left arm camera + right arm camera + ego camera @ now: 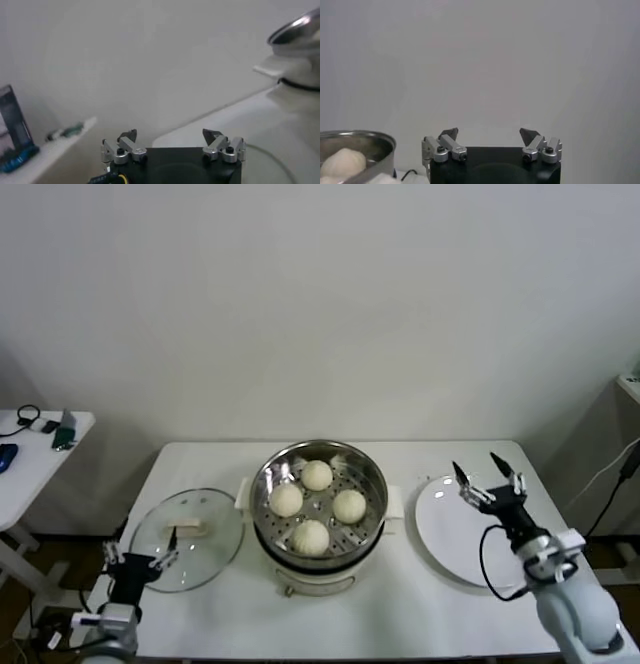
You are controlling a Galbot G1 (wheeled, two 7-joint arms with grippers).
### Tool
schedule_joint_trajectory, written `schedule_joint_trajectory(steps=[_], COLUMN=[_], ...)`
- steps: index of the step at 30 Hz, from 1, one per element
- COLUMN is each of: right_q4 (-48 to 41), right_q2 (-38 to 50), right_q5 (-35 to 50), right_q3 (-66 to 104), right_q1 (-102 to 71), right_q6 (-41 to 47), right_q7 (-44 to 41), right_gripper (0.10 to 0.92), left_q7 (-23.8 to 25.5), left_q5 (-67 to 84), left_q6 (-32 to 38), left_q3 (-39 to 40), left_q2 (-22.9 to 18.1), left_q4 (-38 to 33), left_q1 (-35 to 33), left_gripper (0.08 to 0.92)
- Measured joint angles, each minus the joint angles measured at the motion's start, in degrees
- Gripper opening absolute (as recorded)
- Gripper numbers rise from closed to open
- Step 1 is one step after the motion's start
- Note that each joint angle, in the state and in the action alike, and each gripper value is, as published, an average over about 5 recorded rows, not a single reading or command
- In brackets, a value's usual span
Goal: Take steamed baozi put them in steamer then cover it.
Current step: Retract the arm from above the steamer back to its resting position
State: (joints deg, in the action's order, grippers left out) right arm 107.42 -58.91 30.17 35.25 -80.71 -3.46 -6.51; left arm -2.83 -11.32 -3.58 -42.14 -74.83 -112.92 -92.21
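your white rectangular counter [400,624] stands against a plain pale wall [320,304]. four cream-white dough buns [317,475] sit in the shiny steel steamer basket [372,484]; the clear glass lid [215,556] lies left. left hand [141,557] and right hand [485,468] gape wide, empty.

You're looking out past the left gripper [171,136], its two dark-tipped fingers [128,136] spread wide with nothing between them, and beyond them there's just the pale wall. Off to one side the steamer [295,31] pokes in at the frame edge, its shiny steel rim sitting over the cream-white base with a side handle jutting out, on the white table [235,117]. On the other side you get a lower side table [60,142] with a few small, blurry items on it
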Motion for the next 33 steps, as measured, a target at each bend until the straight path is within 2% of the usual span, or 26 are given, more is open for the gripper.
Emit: schedule_joint_trajectory(steps=[7, 15, 24, 33], right_q4=[0.1, -0.9, -2.3, -2.4], right_q2=[-7.9, -13.5, -17.1, -18.6], right_q5=[-3.6, -5.8, -7.5, -8.4], right_q3=[1.5, 1.2, 0.0, -0.4], right_q1=[-7.6, -12.4, -15.4, -17.2], right_q6=[-4.0, -7.6, -10.0, -11.3], right_q7=[-0.2, 0.0, 0.5, 0.6], right_gripper=[0.823, 0.823, 0.823, 0.823], left_q7=[-6.3, -12.5, -15.4, -14.9], left_q5=[-17.3, -38.2, -54.7, -61.2], left_q6=[3.5, 6.3, 6.9, 5.1], left_q3=[0.6, 1.6, 3.0, 5.0], left_q2=[2.5, 2.0, -0.3, -1.3], left_q4=[2.8, 8.7, 15.3, 20.7], left_q1=[-0.2, 1.0, 4.2, 8.4], left_gripper=[0.823, 0.823, 0.823, 0.823])
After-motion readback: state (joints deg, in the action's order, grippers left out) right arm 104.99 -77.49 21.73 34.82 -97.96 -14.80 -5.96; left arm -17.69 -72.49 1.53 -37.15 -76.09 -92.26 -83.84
